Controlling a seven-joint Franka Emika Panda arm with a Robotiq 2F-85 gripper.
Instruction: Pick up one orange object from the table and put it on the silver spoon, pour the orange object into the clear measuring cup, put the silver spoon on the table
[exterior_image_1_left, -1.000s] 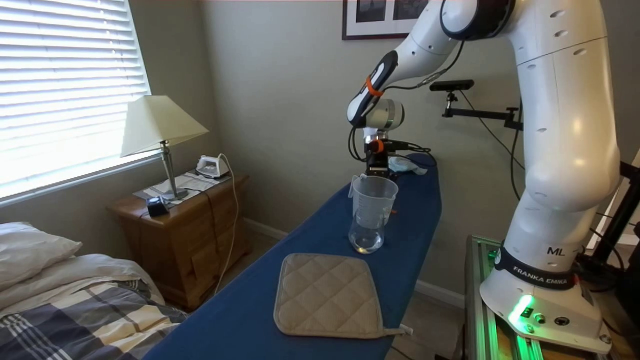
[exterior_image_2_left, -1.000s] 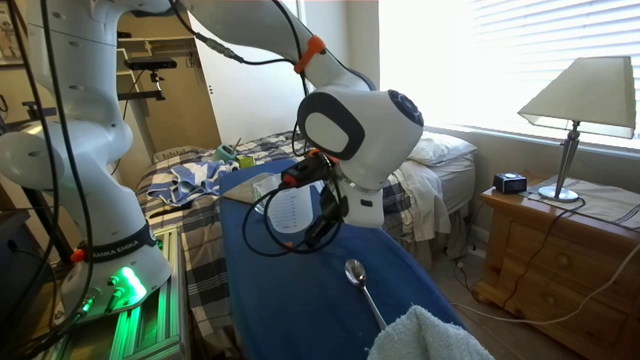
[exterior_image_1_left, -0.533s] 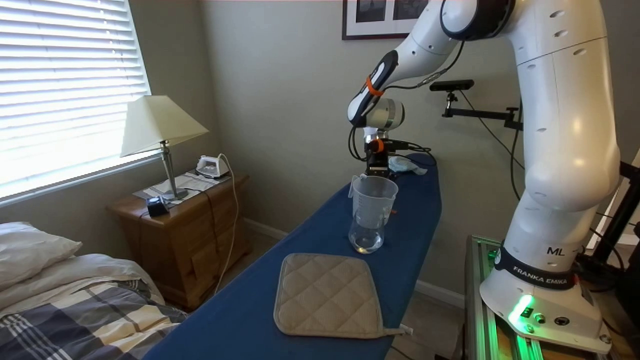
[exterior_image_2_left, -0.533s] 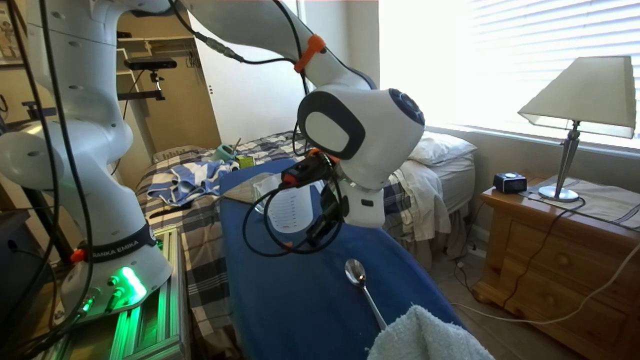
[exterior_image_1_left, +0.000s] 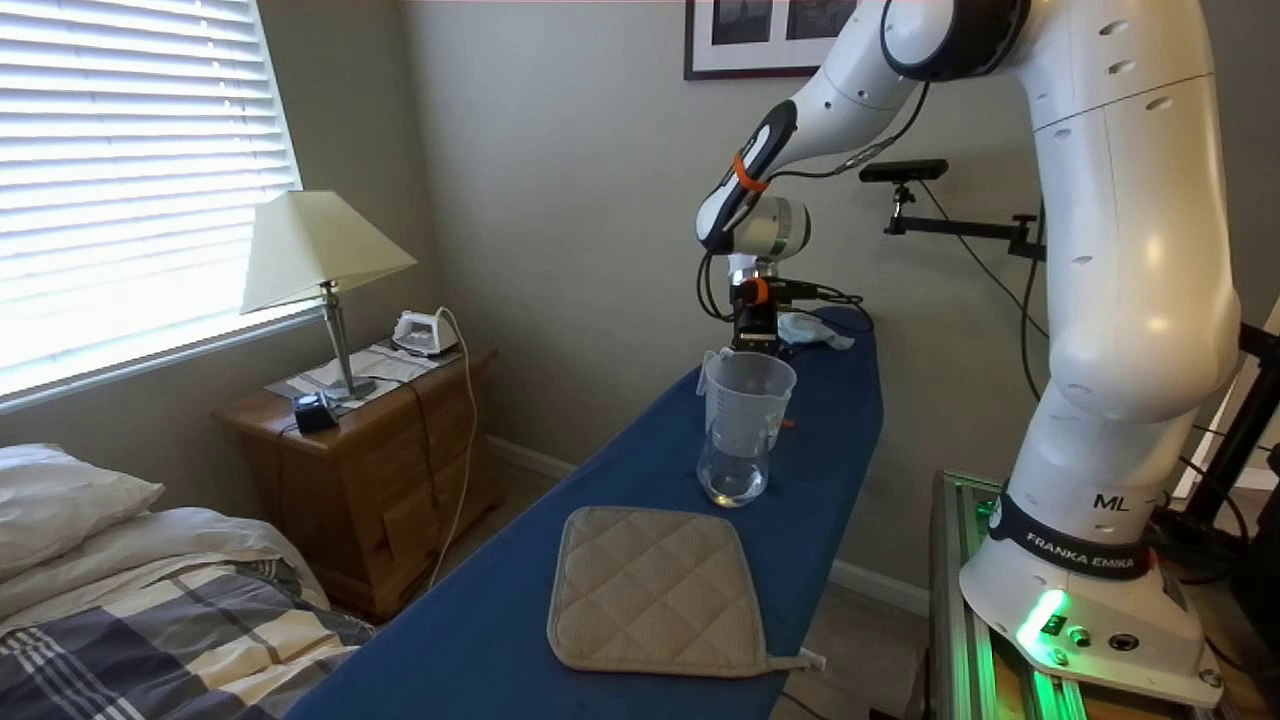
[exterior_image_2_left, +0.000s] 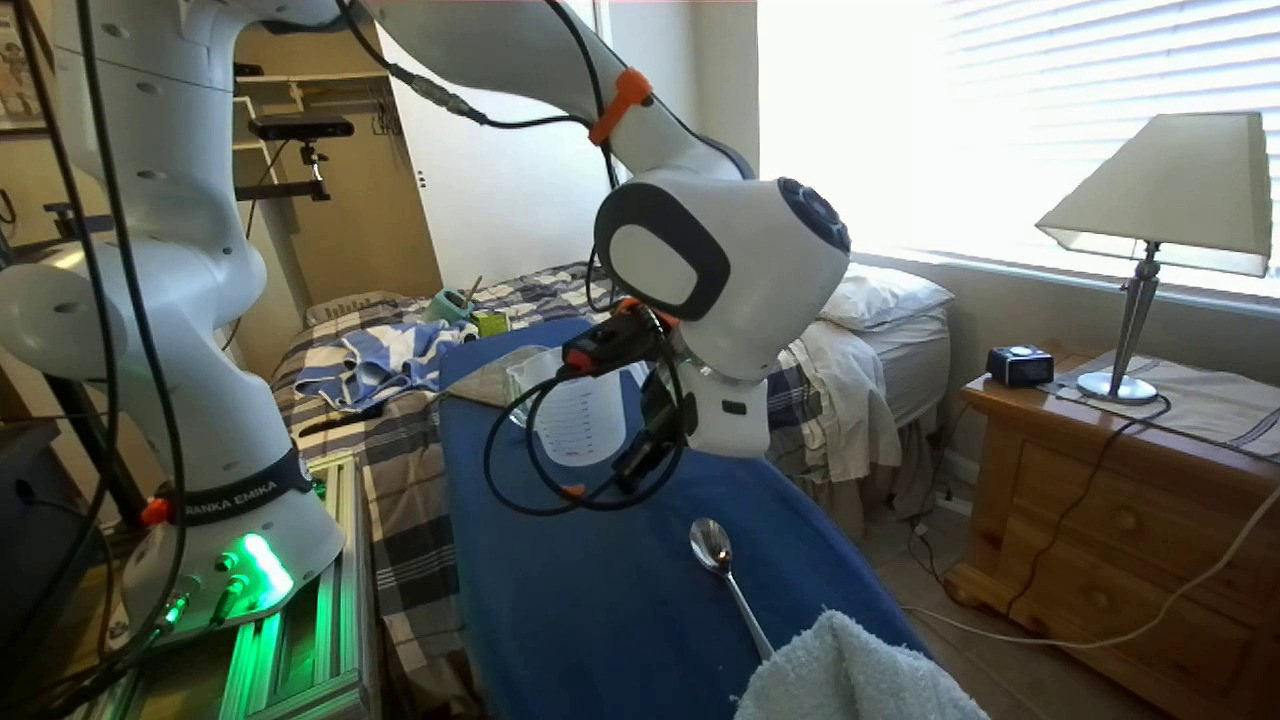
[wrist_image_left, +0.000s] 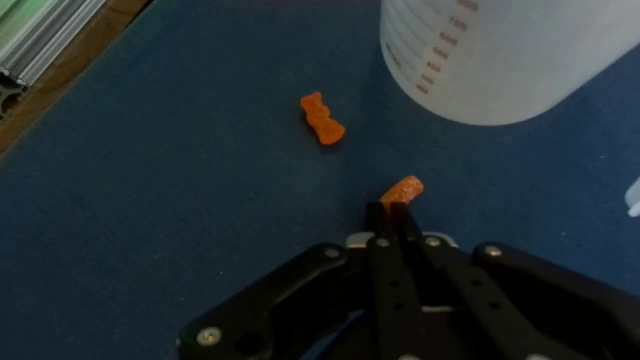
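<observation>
The table is bearing the clear measuring cup, far right in the wrist view. The gripper is pinching an orange piece by its near end; lifting should be going gently, straight up.

Fingers pinch orange stub; orange bear, upright measuring cup, silver spoon on worktop
Wrist view: stub at bear's 4 o'clock, cup at 2; in an exterior view, spoon bowl toward 11.
</observation>
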